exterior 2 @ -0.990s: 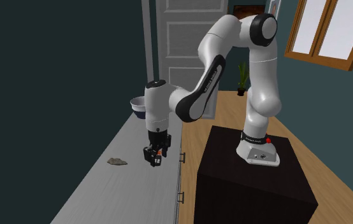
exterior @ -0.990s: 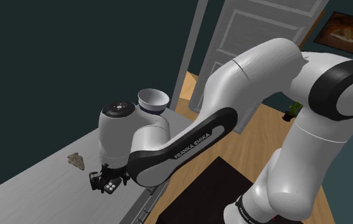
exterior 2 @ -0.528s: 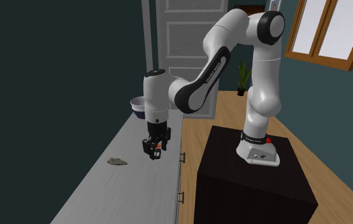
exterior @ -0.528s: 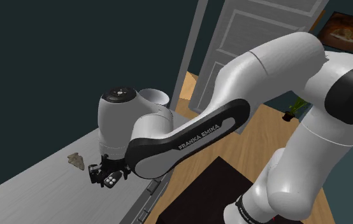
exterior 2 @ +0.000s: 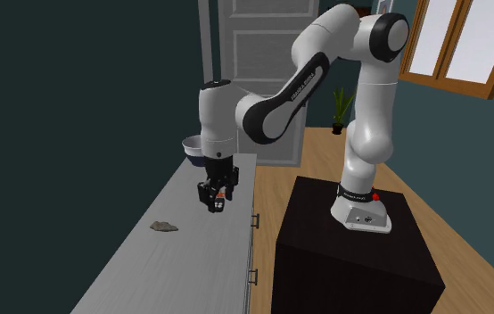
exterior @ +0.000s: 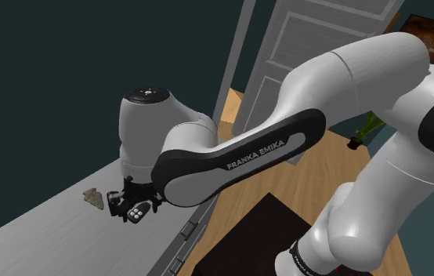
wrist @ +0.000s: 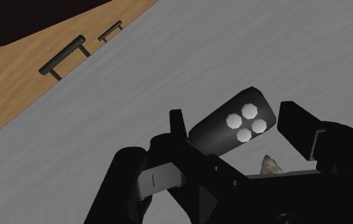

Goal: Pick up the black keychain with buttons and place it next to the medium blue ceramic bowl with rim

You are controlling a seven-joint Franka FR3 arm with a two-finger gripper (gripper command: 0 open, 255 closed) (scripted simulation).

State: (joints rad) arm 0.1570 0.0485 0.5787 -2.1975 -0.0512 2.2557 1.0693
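The black keychain (wrist: 236,121), a short dark fob with several pale round buttons, is clasped between the fingers of my gripper (wrist: 237,130). My gripper (exterior 2: 214,198) hangs above the grey counter (exterior 2: 178,268) with the keychain (exterior 2: 218,203) lifted off the surface. The bowl (exterior 2: 191,148), blue with a pale inside, stands at the counter's far end, just behind the white wrist. In the shoulder view my gripper (exterior: 132,205) and the keychain (exterior: 139,213) hang over the counter (exterior: 43,231), and the forearm hides the bowl.
A small grey-brown stone-like lump (exterior 2: 163,227) lies on the counter short of my gripper, also seen as the lump (exterior: 92,196). Drawer handles (wrist: 64,57) line the counter's front above the wooden floor. A white door (exterior 2: 259,53) stands behind the counter's far end.
My gripper has carried the keychain higher and along the counter toward the bowl. The forearm has swung across and now covers the bowl in the shoulder view.
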